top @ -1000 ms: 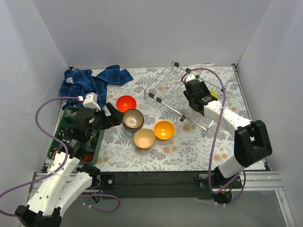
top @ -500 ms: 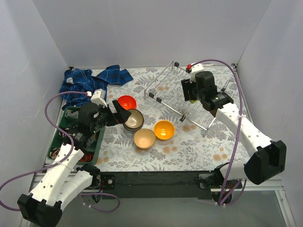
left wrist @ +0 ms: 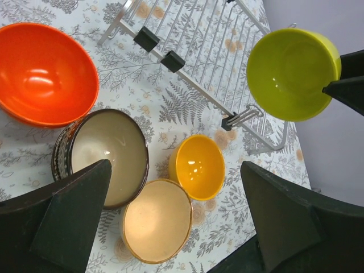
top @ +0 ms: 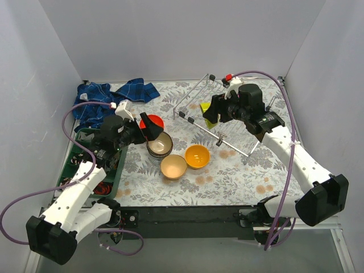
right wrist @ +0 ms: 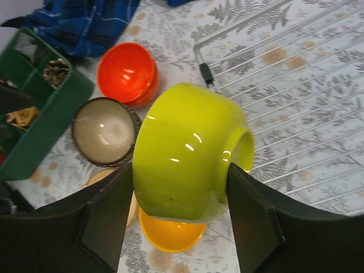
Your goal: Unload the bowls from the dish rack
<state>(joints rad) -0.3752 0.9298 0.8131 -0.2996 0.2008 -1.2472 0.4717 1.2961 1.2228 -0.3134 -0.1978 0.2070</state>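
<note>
My right gripper (top: 212,111) (right wrist: 179,170) is shut on the lime green bowl (top: 207,112) (right wrist: 187,153) (left wrist: 290,74), held on its side in the air over the left end of the silver wire dish rack (top: 196,102) (right wrist: 301,74) (left wrist: 210,51). On the table stand a red-orange bowl (top: 153,121) (left wrist: 42,74), a brown patterned bowl with a cream inside (top: 161,143) (left wrist: 108,156), a beige bowl (top: 173,166) (left wrist: 157,222) and a yellow-orange bowl (top: 197,156) (left wrist: 199,166). My left gripper (top: 148,129) (left wrist: 173,170) hangs open above these bowls, holding nothing.
A green compartment tray (top: 77,149) (right wrist: 34,119) with small items sits at the left edge under my left arm. A crumpled blue plaid cloth (top: 114,96) (right wrist: 79,17) lies at the back left. Grey walls close in the table on three sides.
My right gripper has lifted the lime green bowl off the rack and swung it left. My left gripper has moved right over the bowls on the table, still open.
</note>
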